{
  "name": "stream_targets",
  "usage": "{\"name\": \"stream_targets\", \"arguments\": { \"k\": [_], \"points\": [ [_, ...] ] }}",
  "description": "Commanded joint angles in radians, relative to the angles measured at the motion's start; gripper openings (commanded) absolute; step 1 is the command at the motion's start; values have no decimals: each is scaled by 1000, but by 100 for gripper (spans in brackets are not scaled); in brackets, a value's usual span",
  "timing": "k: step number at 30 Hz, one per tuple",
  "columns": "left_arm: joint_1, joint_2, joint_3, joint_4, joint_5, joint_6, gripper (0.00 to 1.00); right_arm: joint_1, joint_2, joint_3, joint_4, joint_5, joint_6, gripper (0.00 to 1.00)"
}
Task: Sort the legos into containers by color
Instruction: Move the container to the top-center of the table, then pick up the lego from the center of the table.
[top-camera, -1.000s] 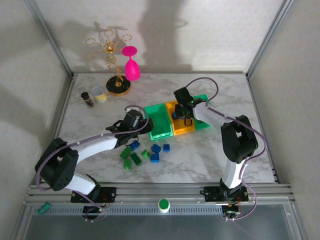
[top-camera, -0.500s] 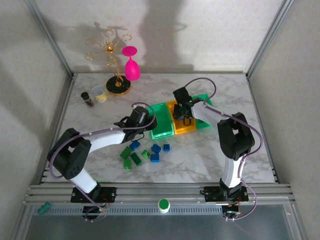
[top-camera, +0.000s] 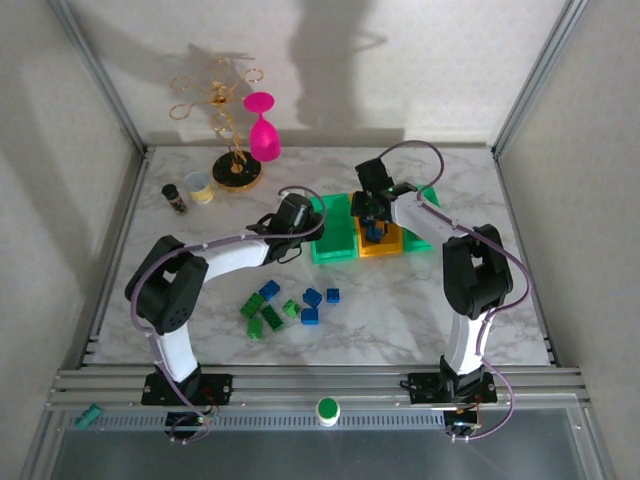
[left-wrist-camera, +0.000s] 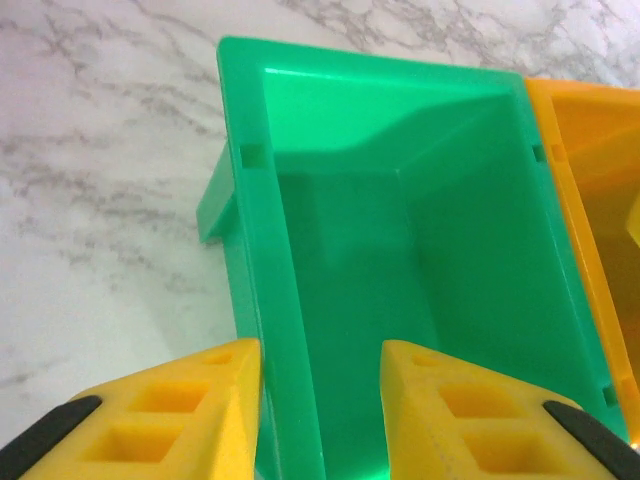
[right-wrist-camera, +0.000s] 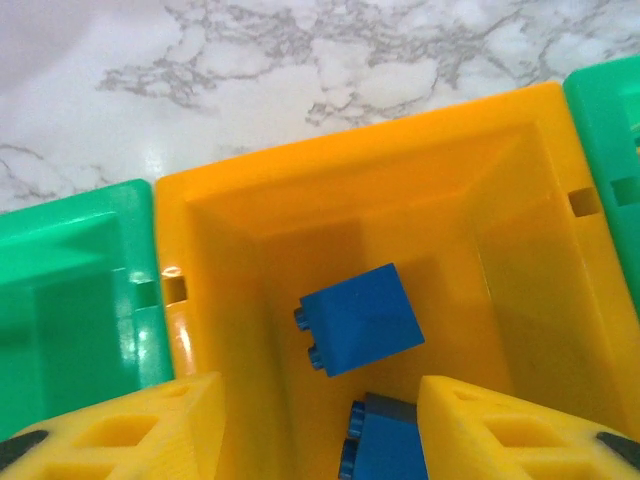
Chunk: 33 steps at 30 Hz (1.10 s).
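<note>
My left gripper (left-wrist-camera: 320, 400) is part open over the wall of the green bin (left-wrist-camera: 250, 250), my right gripper (right-wrist-camera: 320, 400) gapes above two blue legos (right-wrist-camera: 362, 318) in the orange bin (right-wrist-camera: 500, 280).

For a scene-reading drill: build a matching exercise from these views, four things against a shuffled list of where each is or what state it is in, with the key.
Things:
1. left green bin
2. yellow-orange bin
3. pink glass
4. clear cup

Places or states:
A. blue bricks inside
B. beside the dark jar
C. side wall under the part-open left gripper
D. at the gold stand

Pairs: 1-C, 2-A, 3-D, 4-B.
</note>
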Motion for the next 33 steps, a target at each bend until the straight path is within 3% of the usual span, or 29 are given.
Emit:
{"name": "stream_targets", "arguments": {
  "k": [1, 7, 9, 16, 23, 28, 33],
  "points": [
    [12, 31, 71, -4, -20, 50, 37, -5, -67, 27, -40, 5, -18, 56],
    [37, 34, 98, -28, -12, 50, 58, 35, -167, -30, -68, -14, 0, 59],
    [40, 10, 81, -24, -7, 50, 60, 62, -197, -56, -86, -13, 14, 60],
    [46, -112, 27, -96, -35, 53, 75, 207, -307, -151, -154, 29, 93, 64],
    [46, -338, -154, -106, -65, 26, 92, 379, -357, -252, -148, 52, 207, 67],
    [45, -499, -257, -158, -74, 27, 99, 501, -339, -299, -150, 60, 286, 70],
    [46, -643, -328, -226, -73, 32, 100, 585, -298, -346, -142, 65, 369, 72]
  ]
}}
